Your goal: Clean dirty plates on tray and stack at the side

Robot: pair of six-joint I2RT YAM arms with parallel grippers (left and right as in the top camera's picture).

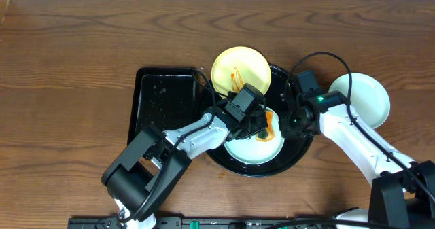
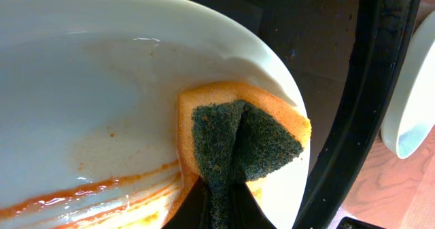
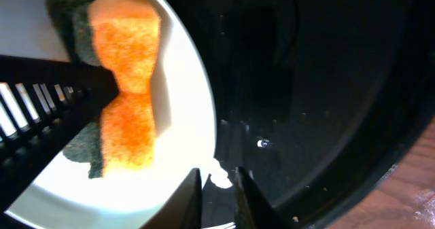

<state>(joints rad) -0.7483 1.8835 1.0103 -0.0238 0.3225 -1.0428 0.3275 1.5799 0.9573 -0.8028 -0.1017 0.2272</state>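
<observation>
On the round black tray [image 1: 304,147] lies a pale mint-blue plate [image 1: 255,149] with orange-brown sauce streaks [image 2: 61,202]. My left gripper [image 1: 262,125] [image 2: 221,212] is shut on a folded orange sponge with a dark green pad [image 2: 238,137], pressed on the plate's right part [image 2: 81,86]. The right gripper [image 1: 293,124] [image 3: 219,180] sits at this plate's right rim [image 3: 183,107], its fingers a narrow gap apart with the rim's edge at their tips. A pale yellow plate [image 1: 238,66] with a sauce streak rests on the tray's far rim. A third pale plate [image 1: 367,100] sits on the table to the right.
A rectangular black tray [image 1: 163,100], wet with droplets, lies left of the round tray. The tray's glossy floor [image 3: 306,86] right of the plate carries small crumbs. Both arms reach over the round tray's middle.
</observation>
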